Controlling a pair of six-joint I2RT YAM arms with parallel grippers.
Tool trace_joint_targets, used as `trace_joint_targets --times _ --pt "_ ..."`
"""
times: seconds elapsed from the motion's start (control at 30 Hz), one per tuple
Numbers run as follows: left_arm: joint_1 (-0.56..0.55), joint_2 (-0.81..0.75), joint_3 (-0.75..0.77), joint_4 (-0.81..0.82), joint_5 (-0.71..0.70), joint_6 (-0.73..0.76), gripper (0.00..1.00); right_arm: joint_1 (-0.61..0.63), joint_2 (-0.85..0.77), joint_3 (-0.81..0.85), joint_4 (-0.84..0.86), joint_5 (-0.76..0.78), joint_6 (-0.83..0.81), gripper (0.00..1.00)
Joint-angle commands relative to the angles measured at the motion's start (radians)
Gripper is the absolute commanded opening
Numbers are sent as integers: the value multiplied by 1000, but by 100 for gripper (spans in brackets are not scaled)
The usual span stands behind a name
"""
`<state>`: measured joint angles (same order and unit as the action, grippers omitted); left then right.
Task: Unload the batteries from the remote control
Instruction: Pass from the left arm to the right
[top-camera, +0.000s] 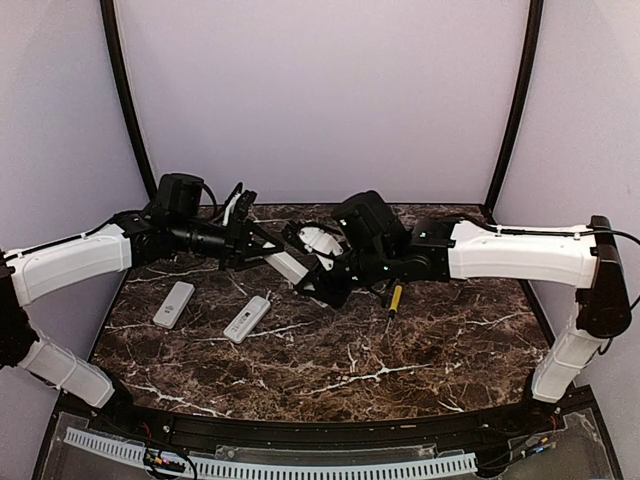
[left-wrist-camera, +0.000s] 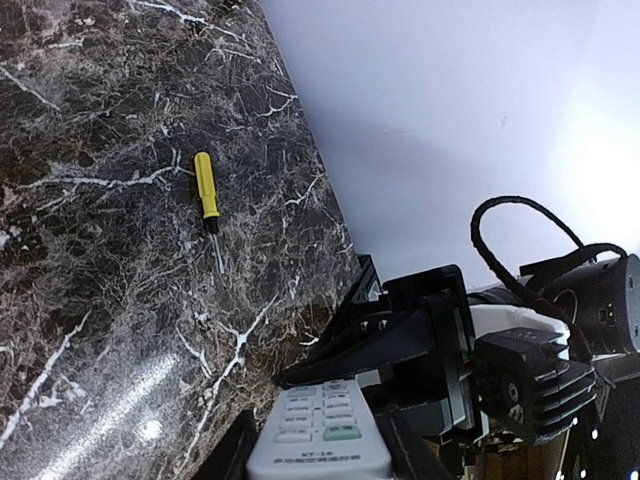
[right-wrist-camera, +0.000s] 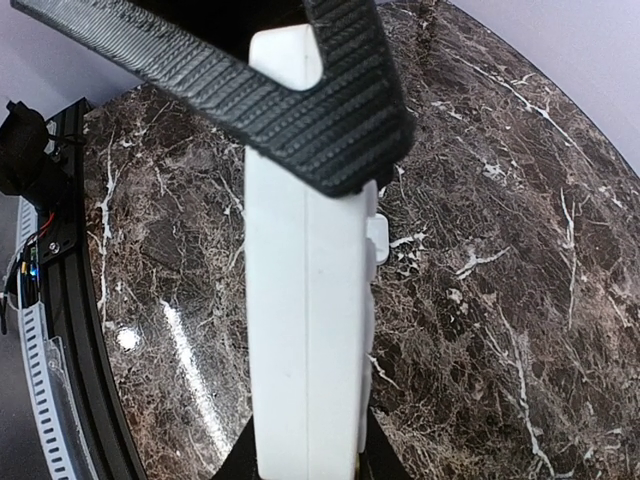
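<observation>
Mid-frame in the overhead view, above the dark marble table (top-camera: 350, 370): a slim white plastic remote control (top-camera: 290, 267) is up in the air between both arms. Grip: left gripper (left-wrist-camera: 318, 455) clamps its keypad end; right gripper (right-wrist-camera: 305, 465) looks closed across its thin edges. No batteries visible, presumably inside. Step, I'd judge: handing it from left to right. Next calls for the right arm holding firm while the left lets go. Idle yellow-handled screwdriver (top-camera: 395, 298) lies right of centre.

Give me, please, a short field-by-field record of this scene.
held remote: white, lifted off the table, between both grippers
left gripper: shut on one end
right gripper: shut on the other end
loose remotes: two, flat on the table, left side
screwdriver: yellow handle, lying on the table
batteries: none visible
</observation>
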<state>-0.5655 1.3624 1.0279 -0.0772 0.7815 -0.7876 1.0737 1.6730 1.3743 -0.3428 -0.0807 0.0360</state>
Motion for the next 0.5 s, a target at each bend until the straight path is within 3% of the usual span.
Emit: trace_joint_targets --times 0.0,0.03,0.07,0.2,0.33,0.47 --pt "-5 -2 32 -57 33 118 47 -10 -27 -1 85 -14 46 0" --pt "-4 -8 39 -68 20 163 55 -15 -32 -6 89 -27 54 0" --pt "-4 -12 59 -101 7 192 69 -24 -36 -12 95 -52 65 0" --pt "16 -52 161 -312 -178 468 88 -92 -57 -37 116 -233 116 0" --pt "33 -83 187 -401 -273 679 93 -161 -67 -46 124 -434 156 0" --pt "16 -71 165 -410 -223 791 93 -203 -63 -42 133 -648 196 0"
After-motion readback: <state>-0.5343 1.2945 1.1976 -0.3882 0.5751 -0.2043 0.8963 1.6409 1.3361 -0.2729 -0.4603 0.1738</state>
